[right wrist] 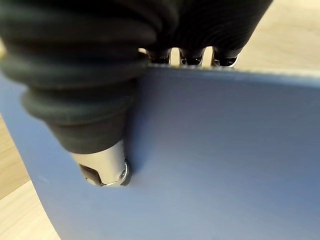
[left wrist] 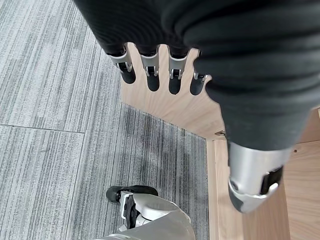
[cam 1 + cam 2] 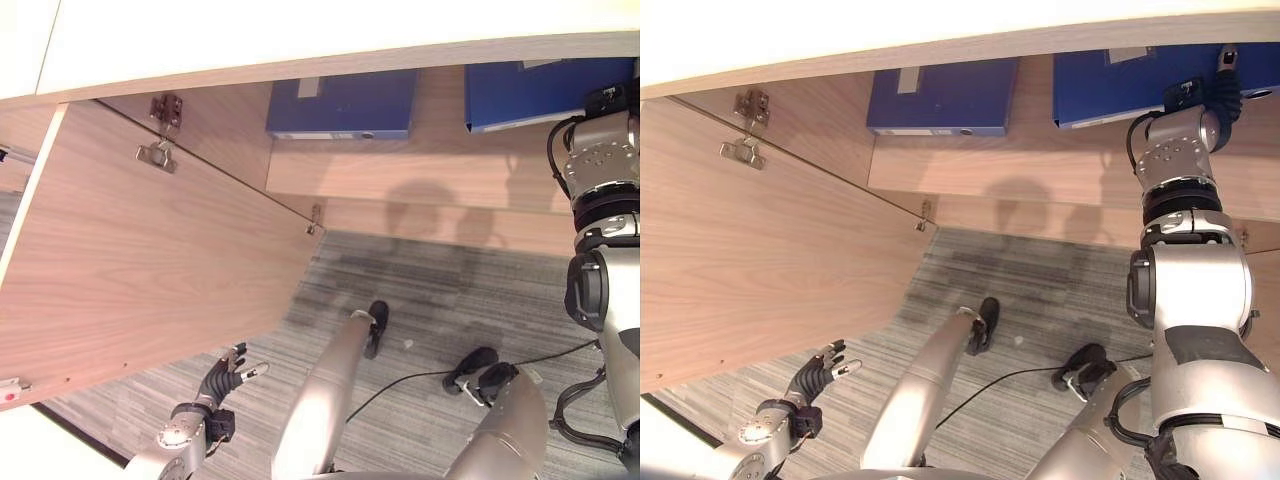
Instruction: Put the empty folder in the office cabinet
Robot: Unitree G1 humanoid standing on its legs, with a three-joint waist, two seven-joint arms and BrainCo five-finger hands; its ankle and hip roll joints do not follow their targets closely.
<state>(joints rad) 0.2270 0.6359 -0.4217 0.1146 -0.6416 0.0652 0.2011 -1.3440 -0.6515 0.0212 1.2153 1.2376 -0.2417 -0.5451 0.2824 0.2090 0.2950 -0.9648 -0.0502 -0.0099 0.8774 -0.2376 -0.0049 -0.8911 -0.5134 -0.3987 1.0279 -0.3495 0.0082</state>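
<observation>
Looking down from the head, side by side, at one cabinet [image 3: 400, 170] and floor [image 3: 440, 300]. Looking from each wrist, very close, along its own hand.

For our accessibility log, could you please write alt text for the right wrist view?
The robot's right hand pinches a blue folder, its thumb pressed on the near face and its fingers hooked over the top edge. Light wood of the cabinet shows past the folder.
</observation>
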